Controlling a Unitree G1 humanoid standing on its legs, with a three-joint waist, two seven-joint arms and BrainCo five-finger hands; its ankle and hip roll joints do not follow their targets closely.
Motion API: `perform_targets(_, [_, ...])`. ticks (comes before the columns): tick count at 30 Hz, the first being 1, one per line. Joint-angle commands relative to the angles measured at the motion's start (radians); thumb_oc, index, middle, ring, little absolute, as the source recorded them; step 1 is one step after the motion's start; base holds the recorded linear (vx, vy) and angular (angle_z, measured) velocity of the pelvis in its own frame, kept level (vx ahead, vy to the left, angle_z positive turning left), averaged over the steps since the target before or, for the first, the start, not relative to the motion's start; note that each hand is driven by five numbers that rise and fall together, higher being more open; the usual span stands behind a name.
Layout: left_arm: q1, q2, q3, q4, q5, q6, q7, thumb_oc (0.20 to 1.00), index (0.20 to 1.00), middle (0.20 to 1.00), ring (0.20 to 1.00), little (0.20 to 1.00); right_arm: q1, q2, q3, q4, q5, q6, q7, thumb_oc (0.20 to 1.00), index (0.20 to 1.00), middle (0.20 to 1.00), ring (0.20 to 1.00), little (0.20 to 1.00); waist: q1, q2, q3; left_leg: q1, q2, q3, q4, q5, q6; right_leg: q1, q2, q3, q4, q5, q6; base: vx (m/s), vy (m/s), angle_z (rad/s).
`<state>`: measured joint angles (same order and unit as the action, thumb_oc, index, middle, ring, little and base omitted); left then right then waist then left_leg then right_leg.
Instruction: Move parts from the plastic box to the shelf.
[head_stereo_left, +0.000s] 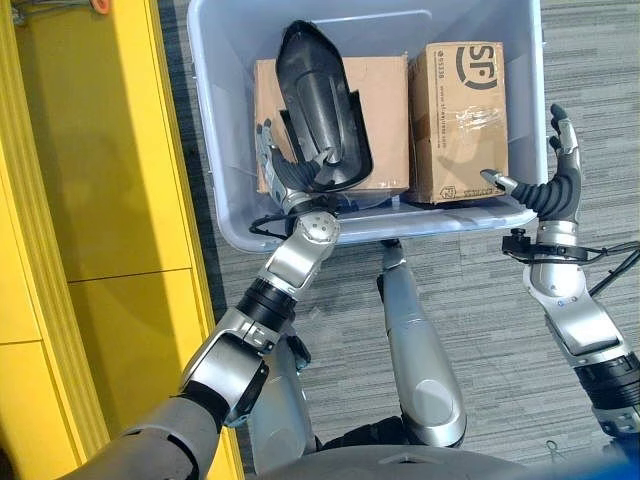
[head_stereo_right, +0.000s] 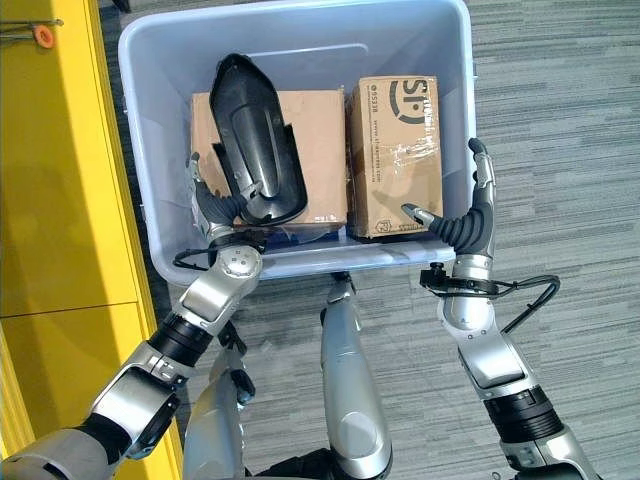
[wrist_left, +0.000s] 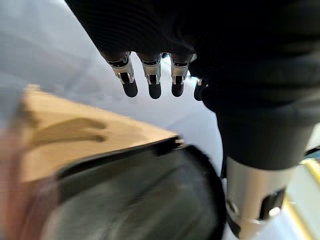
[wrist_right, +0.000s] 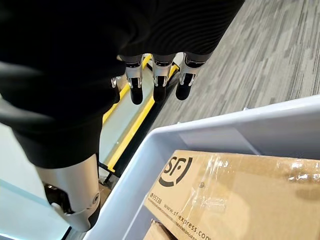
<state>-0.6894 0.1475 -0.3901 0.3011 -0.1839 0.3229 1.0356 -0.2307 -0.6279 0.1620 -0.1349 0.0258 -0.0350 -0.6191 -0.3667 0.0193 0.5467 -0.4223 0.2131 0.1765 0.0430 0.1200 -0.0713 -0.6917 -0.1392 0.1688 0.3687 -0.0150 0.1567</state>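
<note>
A pale plastic box stands on the floor in front of me. In it a black scoop-shaped part leans over a flat cardboard box, with a taller cardboard box to its right. My left hand is inside the plastic box at the black part's near end, its fingers straight and the black part lying between them and the thumb. My right hand is open at the box's right near corner, thumb over the rim, fingers straight outside the wall.
The yellow shelf runs along my left side, close to the plastic box's left wall. Grey striped carpet lies to the right of the box and in front of it.
</note>
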Motion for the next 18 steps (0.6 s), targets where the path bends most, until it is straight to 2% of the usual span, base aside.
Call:
perform_targets(1, [-0.016,0.033,0.035,0.054,-0.021,-0.047,0.074,1.000,1.000,1.000,1.000,1.000,0.018,0.066,-0.045,-0.010,0.017,-0.018,-0.029,1.000,1.000,1.000,1.000,1.000,-0.001,-0.086,-0.027,-0.045,-0.010,0.052,0.120,-0.120,-0.022,0.049,0.117,-0.068,-0.090,-0.002,-0.084,0.02,-0.038,0.01])
perform_targets(6, [-0.035,0.033,0.060,0.080,0.017,-0.100,0.171,1.000,1.000,1.000,1.000,1.000,0.036,0.065,-0.036,-0.006,0.026,-0.024,-0.047,1.000,1.000,1.000,1.000,1.000,-0.002,-0.099,-0.027,-0.056,-0.007,0.055,0.129,-0.123,-0.021,0.038,0.121,-0.071,-0.083,-0.004,-0.084,0.01,-0.042,0.01])
perform_targets(8, [-0.042,0.035,0.064,0.077,0.015,-0.086,0.175,1.000,1.000,1.000,1.000,1.000,0.041,0.067,-0.033,-0.003,0.027,-0.031,-0.056,1.000,1.000,1.000,1.000,1.000,-0.001,-0.104,-0.027,-0.067,-0.005,0.053,0.135,-0.120,-0.021,0.032,0.123,-0.072,-0.082,-0.001,-0.085,0.01,-0.066,0.02])
perform_targets(9, [-0.043,0.037,0.062,0.080,0.020,-0.082,0.165,1.000,1.000,1.000,1.000,1.000,0.044,0.067,-0.031,-0.003,0.030,-0.029,-0.060,1.000,1.000,1.000,1.000,1.000,0.000,-0.105,-0.027,-0.070,-0.005,0.051,0.137,-0.120,-0.021,0.031,0.124,-0.073,-0.081,-0.002,-0.085,0.08,-0.029,0.02])
perform_targets(10, [-0.040,0.037,0.057,0.086,0.018,-0.075,0.153,1.000,1.000,1.000,1.000,1.000,0.048,0.068,-0.026,-0.002,0.036,-0.028,-0.064,1.000,1.000,1.000,1.000,1.000,0.002,-0.104,-0.027,-0.053,-0.005,0.041,0.140,-0.146,-0.025,0.049,0.123,-0.076,-0.077,-0.025,-0.081,0.08,-0.034,0.01])
perform_targets(11, [-0.039,0.036,0.053,0.093,0.016,-0.073,0.146,1.000,1.000,1.000,1.000,1.000,0.049,0.067,-0.021,0.000,0.041,-0.028,-0.070,1.000,1.000,1.000,1.000,1.000,0.003,-0.107,-0.027,-0.058,-0.003,0.039,0.146,-0.146,-0.025,0.047,0.124,-0.077,-0.076,-0.025,-0.082,0.02,-0.073,-0.02])
perform_targets(12, [-0.042,0.035,0.048,0.101,0.019,-0.076,0.135,1.000,1.000,1.000,1.000,1.000,0.045,0.067,-0.019,0.003,0.044,-0.029,-0.074,1.000,1.000,1.000,1.000,1.000,0.004,-0.112,-0.027,-0.082,-0.001,0.047,0.149,-0.123,-0.020,0.025,0.125,-0.078,-0.076,-0.002,-0.086,0.02,-0.097,0.02])
perform_targets(13, [-0.042,0.029,0.042,0.113,0.023,-0.083,0.116,1.000,1.000,1.000,1.000,1.000,0.045,0.065,-0.009,0.008,0.052,-0.023,-0.078,1.000,1.000,1.000,1.000,1.000,0.005,-0.114,-0.027,-0.070,0.002,0.036,0.154,-0.148,-0.024,0.041,0.126,-0.082,-0.075,-0.022,-0.082,-0.05,-0.105,-0.01])
perform_targets(14, [-0.049,0.029,0.041,0.114,0.025,-0.087,0.113,1.000,1.000,1.000,1.000,1.000,0.042,0.064,-0.009,0.008,0.052,-0.025,-0.080,1.000,1.000,1.000,1.000,1.000,0.005,-0.118,-0.027,-0.090,0.003,0.047,0.154,-0.123,-0.019,0.022,0.127,-0.081,-0.078,0.001,-0.087,0.09,-0.020,0.01])
perform_targets(15, [-0.048,0.026,0.039,0.118,0.029,-0.088,0.111,1.000,1.000,1.000,1.000,1.000,0.048,0.064,-0.005,0.013,0.052,-0.028,-0.081,1.000,1.000,1.000,1.000,1.000,0.004,-0.116,-0.027,-0.071,0.002,0.036,0.157,-0.149,-0.024,0.041,0.127,-0.082,-0.073,-0.024,-0.082,0.00,0.000,0.00])
perform_targets(18, [-0.069,0.029,0.034,0.119,0.033,-0.075,0.106,1.000,1.000,1.000,1.000,1.000,0.045,0.063,-0.004,0.019,0.054,-0.029,-0.079,1.000,1.000,1.000,1.000,1.000,0.001,-0.119,-0.027,-0.076,0.003,0.035,0.161,-0.151,-0.023,0.035,0.129,-0.083,-0.066,-0.025,-0.083,0.03,0.004,0.00])
